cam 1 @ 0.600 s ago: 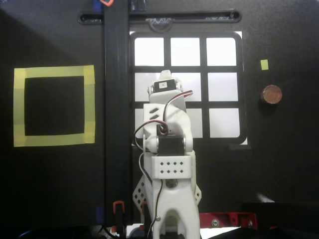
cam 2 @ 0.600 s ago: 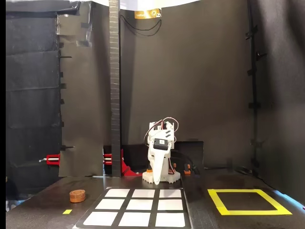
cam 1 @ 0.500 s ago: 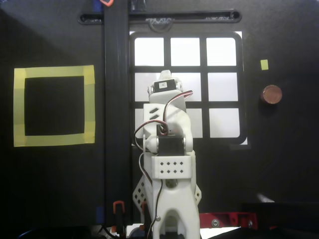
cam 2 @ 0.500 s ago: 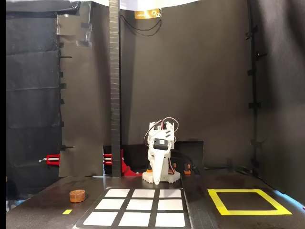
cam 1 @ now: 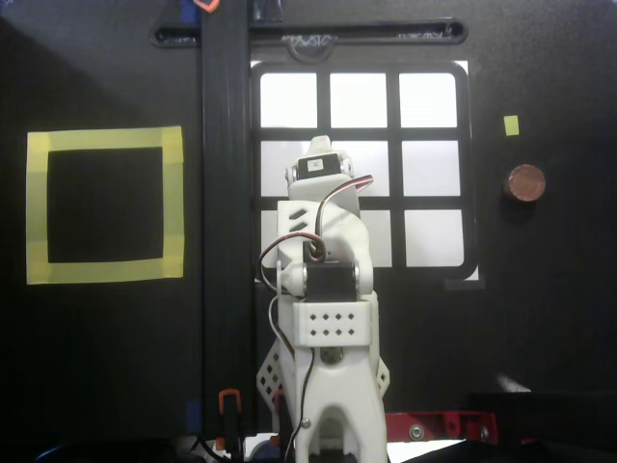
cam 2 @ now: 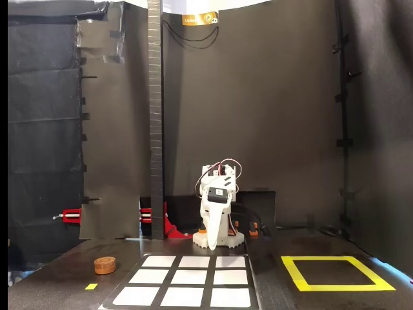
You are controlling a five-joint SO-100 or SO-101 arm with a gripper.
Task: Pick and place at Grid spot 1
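1. The brown disc (cam 1: 523,182) lay on the bench, off the grid's right edge in the overhead view.
2. The fingers (cam 2: 210,243) hung folded over the grid's left column (spread or pressed together, I could not tell), well apart from it.
3. Grid spot 1 (cam 1: 288,99) stood empty.
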